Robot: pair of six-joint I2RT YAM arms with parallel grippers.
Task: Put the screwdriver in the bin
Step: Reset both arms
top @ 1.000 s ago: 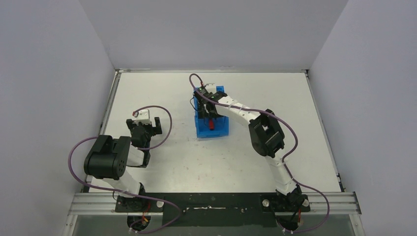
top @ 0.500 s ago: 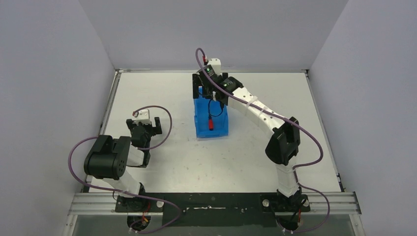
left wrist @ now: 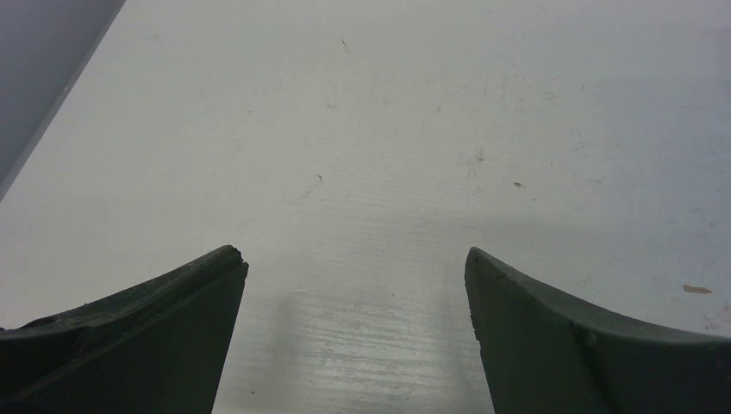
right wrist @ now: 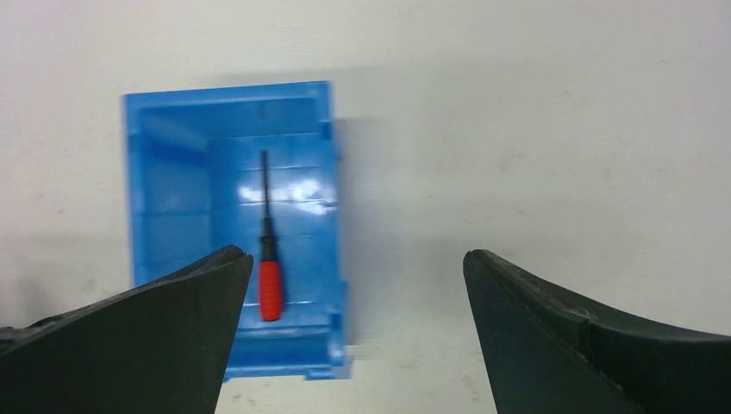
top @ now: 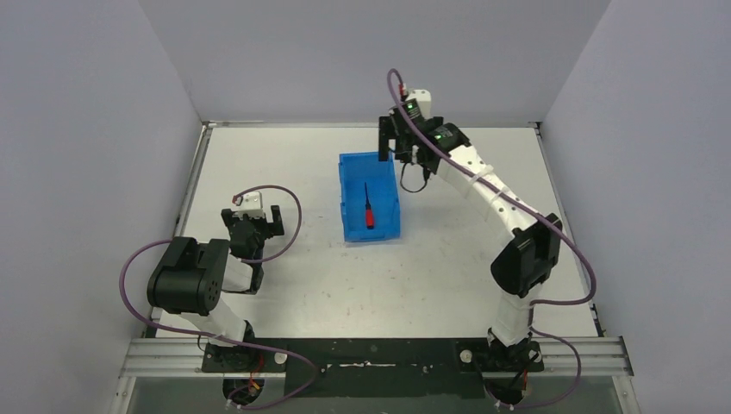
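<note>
Two claws on my feeds, and both stand spread wide with nothing between the fingers. The right claw (top: pixel 393 148) hangs raised above the tabletop (top: pixel 431 276), pointing down and touching nothing. From the overhead camera, the bin (top: pixel 347 231) sits just to that claw's left and a little nearer the arm bases. The claw is off the bin's far right corner rather than over it.

On the right wrist feed the bin (right wrist: pixel 138 172) lies left of the gap in the right claw (right wrist: pixel 353 256), partly behind the left finger (right wrist: pixel 155 345). The screwdriver (right wrist: pixel 269 259) lies flat on the bin floor, well apart from the fingers. Its red handle is toward the near end and its black shaft points toward the far wall, roughly in line with the long sides. Overhead shows the same: the screwdriver (top: pixel 368 210) is inside the bin, about midway across its width.

The left claw (top: pixel 254 217) sits well apart from all this, with the bin off to its right. Its own camera shows the left claw (left wrist: pixel 353 254) over bare, scuffed tabletop (left wrist: pixel 388 129) and nothing else.
</note>
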